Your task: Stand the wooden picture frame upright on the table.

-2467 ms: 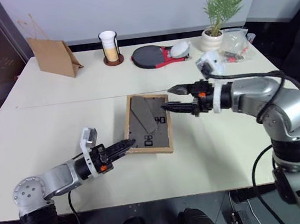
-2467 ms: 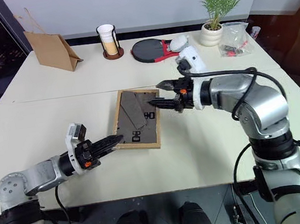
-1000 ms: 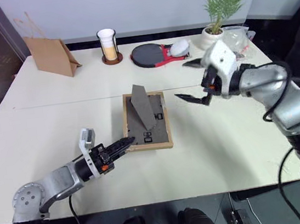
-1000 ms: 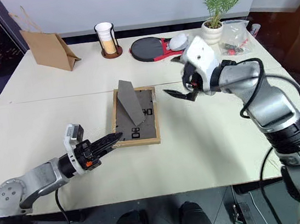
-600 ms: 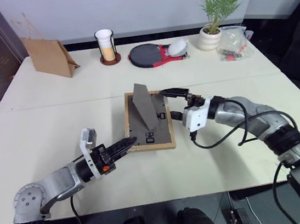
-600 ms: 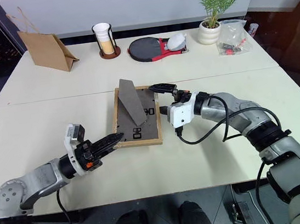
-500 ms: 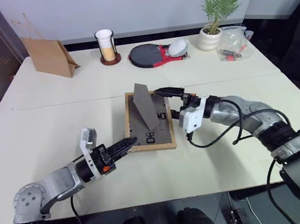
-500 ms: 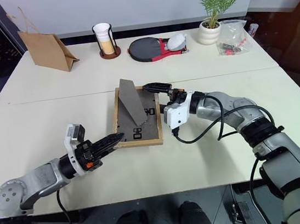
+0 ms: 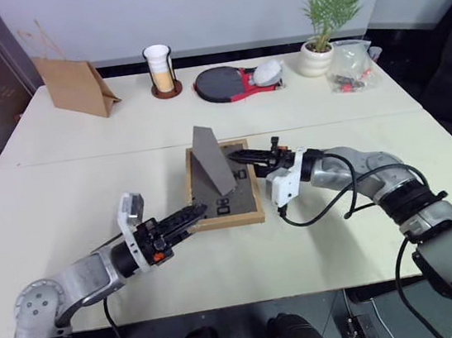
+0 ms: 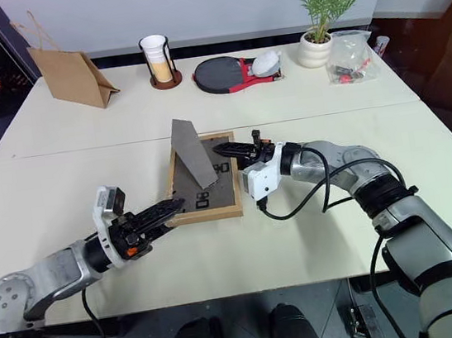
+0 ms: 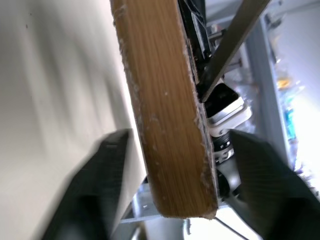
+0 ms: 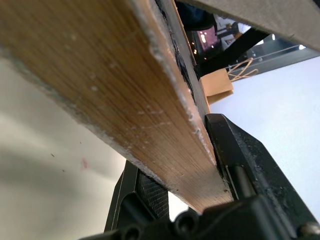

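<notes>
wooden picture frame (image 9: 223, 188) held face-down above mid-table (image 9: 367, 225), stand folded out, not yet upright | our right gripper (image 9: 245, 157) clamps its far-right edge | our left gripper (image 9: 189, 216) spread, straddling near-left corner | standing it upright remains

The wooden picture frame (image 9: 223, 188) is a small rectangle of light wood, held back-up above the near half of the worktop (image 9: 70, 189), just this side of the seam that crosses the pale cream top; its back is dark grey-brown with small black fittings; its fold-out stand (image 9: 210, 159) is raised, a grey tapered panel rising steeply from the back and leaning toward the far left; the whole frame is lifted clear of the worktop, its near edge too; in the wrist views its wooden edge (image 12: 125, 100) shows pale grain, with chipped whitish corners.
</notes>
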`<state>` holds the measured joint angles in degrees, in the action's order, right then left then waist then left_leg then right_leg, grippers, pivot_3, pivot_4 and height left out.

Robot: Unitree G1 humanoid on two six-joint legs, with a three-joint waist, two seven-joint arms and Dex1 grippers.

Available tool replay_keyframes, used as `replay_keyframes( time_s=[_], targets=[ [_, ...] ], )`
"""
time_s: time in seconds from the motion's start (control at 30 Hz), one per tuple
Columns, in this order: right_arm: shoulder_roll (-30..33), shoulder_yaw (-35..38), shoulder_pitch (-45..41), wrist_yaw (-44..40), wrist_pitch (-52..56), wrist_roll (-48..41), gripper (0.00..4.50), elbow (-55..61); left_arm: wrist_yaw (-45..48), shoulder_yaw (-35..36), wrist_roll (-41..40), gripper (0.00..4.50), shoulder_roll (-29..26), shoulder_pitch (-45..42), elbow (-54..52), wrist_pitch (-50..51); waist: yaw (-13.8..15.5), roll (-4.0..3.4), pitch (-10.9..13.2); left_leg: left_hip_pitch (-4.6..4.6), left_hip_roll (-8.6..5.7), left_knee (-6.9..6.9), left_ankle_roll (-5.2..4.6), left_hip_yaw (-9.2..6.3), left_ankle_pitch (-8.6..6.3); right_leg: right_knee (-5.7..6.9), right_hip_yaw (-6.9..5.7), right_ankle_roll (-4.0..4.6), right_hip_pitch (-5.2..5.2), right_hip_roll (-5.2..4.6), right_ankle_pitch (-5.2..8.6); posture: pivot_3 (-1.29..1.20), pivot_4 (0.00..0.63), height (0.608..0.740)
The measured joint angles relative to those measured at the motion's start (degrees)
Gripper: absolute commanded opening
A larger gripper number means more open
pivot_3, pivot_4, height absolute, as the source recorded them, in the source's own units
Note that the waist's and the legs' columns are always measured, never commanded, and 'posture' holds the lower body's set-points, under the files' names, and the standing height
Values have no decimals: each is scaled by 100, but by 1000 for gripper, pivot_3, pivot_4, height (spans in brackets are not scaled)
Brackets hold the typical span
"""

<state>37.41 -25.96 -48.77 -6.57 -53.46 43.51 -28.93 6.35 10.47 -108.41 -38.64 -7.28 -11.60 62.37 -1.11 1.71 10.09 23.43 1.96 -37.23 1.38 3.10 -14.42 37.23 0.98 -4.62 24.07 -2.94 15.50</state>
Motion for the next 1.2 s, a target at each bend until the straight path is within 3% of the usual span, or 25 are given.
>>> replay_keyframes(
  time_s=[0.1,0.2,0.27,0.33,0.43,0.5,0.73,1.07,1.2],
  targets=[
    [19,2,0,-472,-71,-526,1115,-64,1185,284,1131,4431,-773,64,-449,-53,-2,1,4,1,-6,2,-4,0,-2,-1,-7,9,0,6,5,0,150,740],
    [-3,15,41,-1703,353,-2063,1115,12,2339,909,2188,4431,-1598,-91,-378,-452,-1,1,5,-2,-3,3,-8,-3,-4,-2,-13,17,-3,11,8,0,150,740],
    [-52,102,153,-2937,1378,-3577,1115,447,2996,1160,2975,4431,-2039,-115,-129,-841,-7,-3,7,-7,7,7,-10,-2,-5,-2,-14,14,-8,9,7,0,150,740],
    [-92,228,196,-4075,2702,-4945,1115,954,3409,1191,3576,4431,-2121,-123,56,-1123,9,-11,10,-8,12,8,-15,-2,-8,-2,-17,2,-10,3,0,0,150,740],
    [-101,367,191,-5555,4758,-6520,1115,1493,3800,941,4298,4431,-2103,-24,161,-1420,24,-10,9,-5,19,7,-19,-3,-11,-4,-20,2,-10,-2,0,0,150,740],
    [-177,437,106,-6177,5869,-7039,1115,1474,4024,720,4733,4431,-2059,51,141,-1570,30,-10,10,-1,19,8,-20,-2,-12,-4,-24,6,-4,-17,2,0,150,740],
    [-699,432,-499,-7598,7454,-7091,1115,-132,4433,566,5421,4431,-1807,231,-43,-1825,2,-11,10,6,11,14,-21,4,-13,0,-29,20,13,-33,4,0,150,740],
    [-1650,482,-935,-8097,7051,-6064,1115,-2426,4425,566,5796,4431,-1507,184,-186,-1804,8,-11,10,16,4,14,-21,11,-13,1,-29,3,24,-36,-5,0,150,740],
    [-1714,638,-1020,-8209,6946,-5817,2998,-2737,4424,555,5866,4500,-1429,78,-220,-1783,2,-11,10,15,4,13,-21,7,-13,5,-30,2,23,-36,-6,0,150,740]
  ],
)
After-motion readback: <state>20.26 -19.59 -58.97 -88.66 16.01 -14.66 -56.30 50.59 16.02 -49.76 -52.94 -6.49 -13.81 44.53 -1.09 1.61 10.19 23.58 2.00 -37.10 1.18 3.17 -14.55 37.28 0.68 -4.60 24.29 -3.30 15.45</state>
